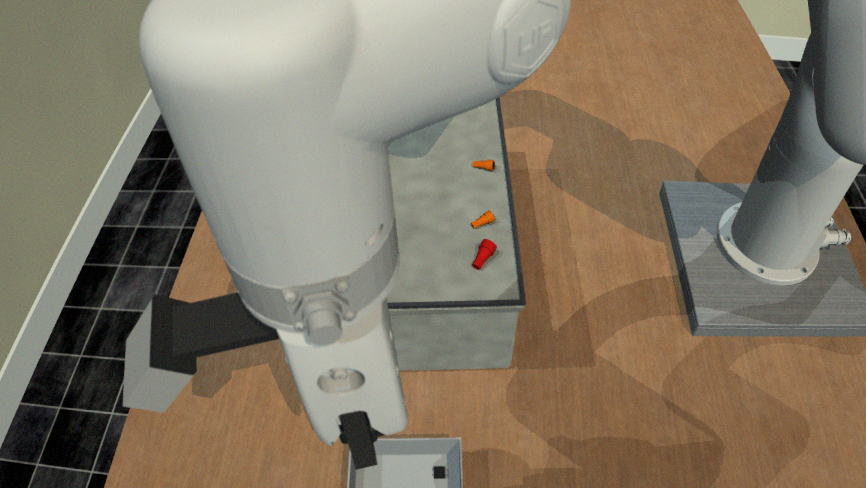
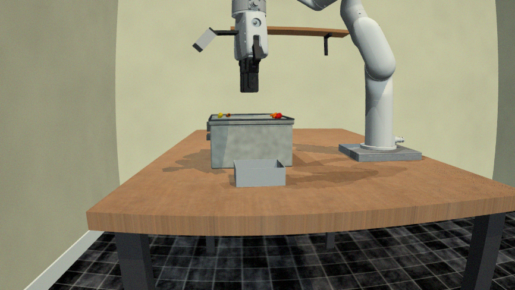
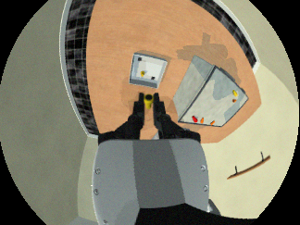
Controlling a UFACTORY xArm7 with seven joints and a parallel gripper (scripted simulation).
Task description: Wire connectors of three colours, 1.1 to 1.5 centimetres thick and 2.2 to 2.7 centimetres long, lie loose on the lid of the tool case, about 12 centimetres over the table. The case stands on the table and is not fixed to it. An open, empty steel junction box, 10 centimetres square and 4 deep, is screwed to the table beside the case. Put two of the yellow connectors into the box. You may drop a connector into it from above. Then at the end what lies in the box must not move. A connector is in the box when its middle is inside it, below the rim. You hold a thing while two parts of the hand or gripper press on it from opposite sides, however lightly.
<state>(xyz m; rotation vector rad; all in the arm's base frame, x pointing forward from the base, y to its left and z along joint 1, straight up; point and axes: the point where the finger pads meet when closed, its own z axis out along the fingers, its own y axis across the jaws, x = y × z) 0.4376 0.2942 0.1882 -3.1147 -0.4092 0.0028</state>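
i had the end effector (image 3: 148, 105) pinched nearly closed on a yellow connector (image 3: 148, 101), high above the box (image 2: 259, 177). i judged it best to centre over the opening, then release without swinging.

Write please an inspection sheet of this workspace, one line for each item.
Surface: wooden table carries the tool case, the junction box and the arm's base plate.
Job's things: held yellow connector sits between the pincer's fingers; second yellow connector lies on the case lid.
Clutter: far orange connector, near orange connector and red connector lie on the lid.
Grippers: pincer is shut on the held yellow connector, high above the table, roughly over the box's edge.
Cables: nothing seen.
Surroundings: wall shelf; dark tiled floor.
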